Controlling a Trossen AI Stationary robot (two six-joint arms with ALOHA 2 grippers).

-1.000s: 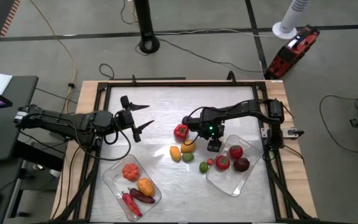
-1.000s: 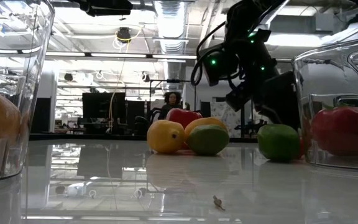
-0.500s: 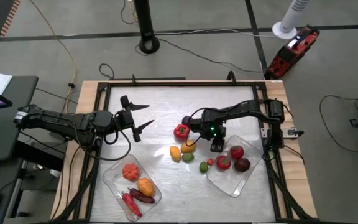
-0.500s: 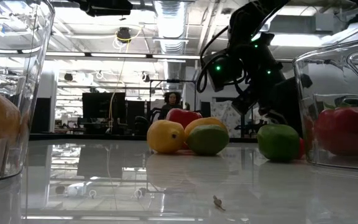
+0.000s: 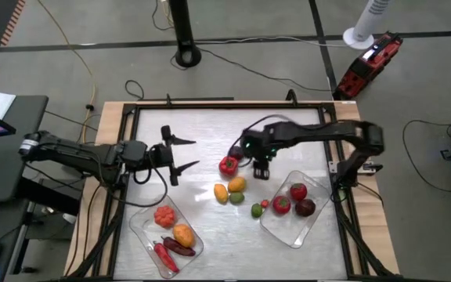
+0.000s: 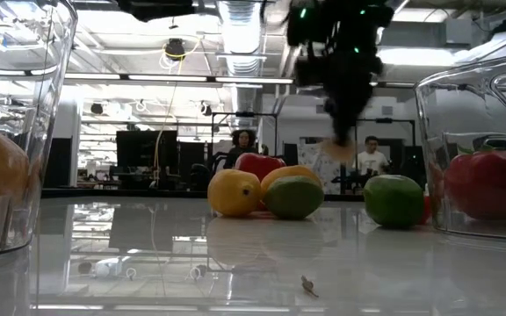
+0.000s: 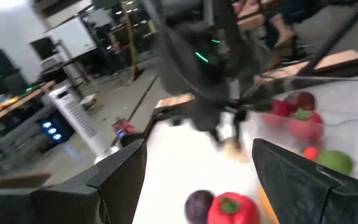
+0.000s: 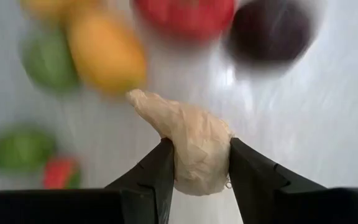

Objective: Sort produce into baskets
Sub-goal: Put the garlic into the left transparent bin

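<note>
My right gripper (image 5: 261, 166) hangs over the table's middle, shut on a beige lumpy piece (image 8: 188, 140). Loose produce lies below and beside it: a red pepper (image 5: 227, 165), a dark purple piece (image 5: 236, 152), an orange piece (image 5: 236, 185), a yellow piece (image 5: 221, 193) and two limes (image 5: 236, 199) (image 5: 256, 211). The right clear tray (image 5: 288, 231) holds two red tomatoes and a dark purple piece. The left clear tray (image 5: 141, 227) holds orange, red and purple pieces. My left gripper (image 5: 185, 153) is open and empty, left of the pile. My right gripper pinches the beige piece between its two fingers, on two opposite sides of its thick end (image 8: 201, 168). The fingers point down from above. The piece's thinner end (image 8: 143, 99) sticks out past the fingertips. It hangs clear of the table, above the loose produce.
A raised frame (image 5: 210, 103) runs round the white table top. There is bare table between the two grippers and along the far edge. People show in the room behind the table in the low view (image 6: 372, 158).
My right gripper has risen and gone from beside the right tray toward the table's far edge and a little to the left; it now hangs beside the red pepper. My left gripper has gone a little toward the table's right edge, still open.
</note>
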